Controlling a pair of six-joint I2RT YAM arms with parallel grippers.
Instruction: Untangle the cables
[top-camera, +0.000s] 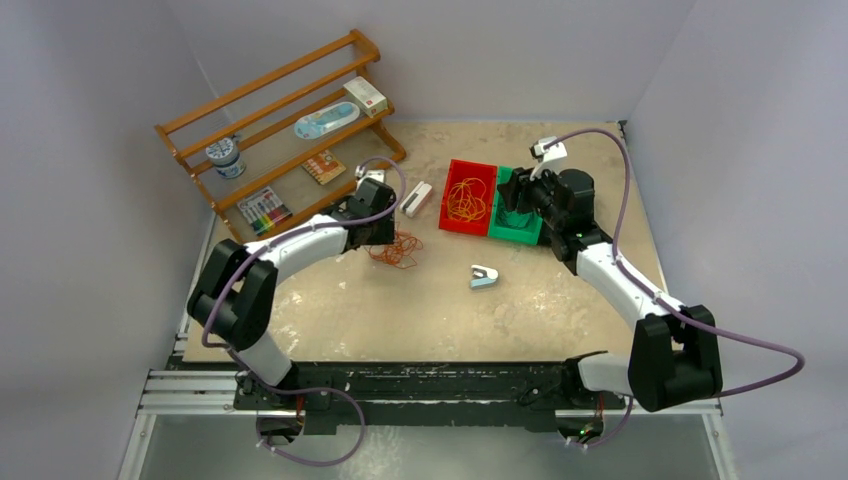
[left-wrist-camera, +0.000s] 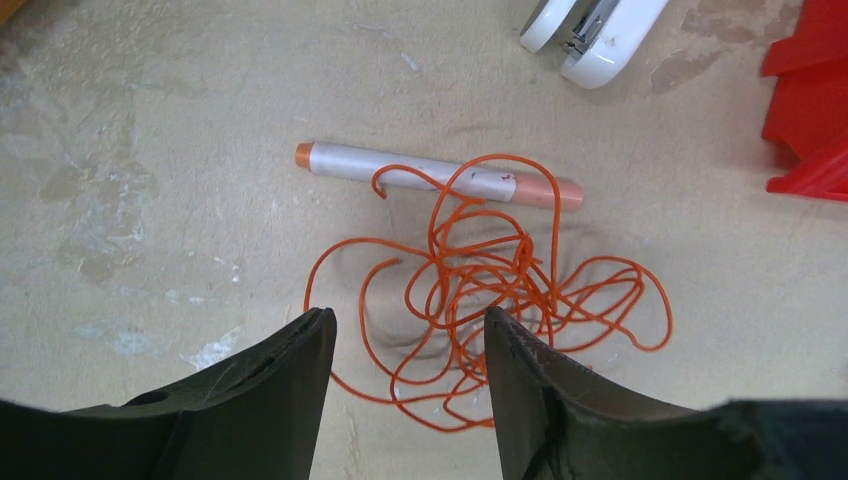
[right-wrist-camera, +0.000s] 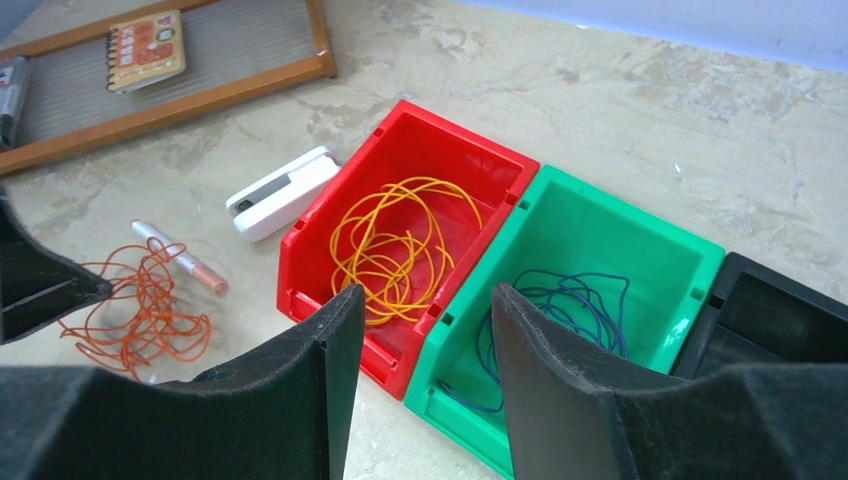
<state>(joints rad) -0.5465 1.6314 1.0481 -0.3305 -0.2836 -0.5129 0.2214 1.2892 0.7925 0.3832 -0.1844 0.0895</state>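
A loose red-orange cable bunch (left-wrist-camera: 480, 300) lies on the table (top-camera: 398, 250), one strand draped over a silver marker (left-wrist-camera: 440, 175). My left gripper (left-wrist-camera: 408, 318) hangs open just above its near side, and strands show between the fingers. In the top view the left gripper (top-camera: 378, 232) sits at the bunch's left edge. A yellow-orange cable (right-wrist-camera: 400, 250) lies coiled in the red bin (right-wrist-camera: 320, 235). A dark blue cable (right-wrist-camera: 570, 300) lies in the green bin (right-wrist-camera: 660, 240). My right gripper (right-wrist-camera: 428, 292) is open and empty above the green bin.
A white stapler (top-camera: 417, 198) lies left of the red bin. A black bin (right-wrist-camera: 780, 320) adjoins the green one. A small blue-white object (top-camera: 483, 277) rests mid-table. A wooden rack (top-camera: 280, 130) with small items stands at the back left.
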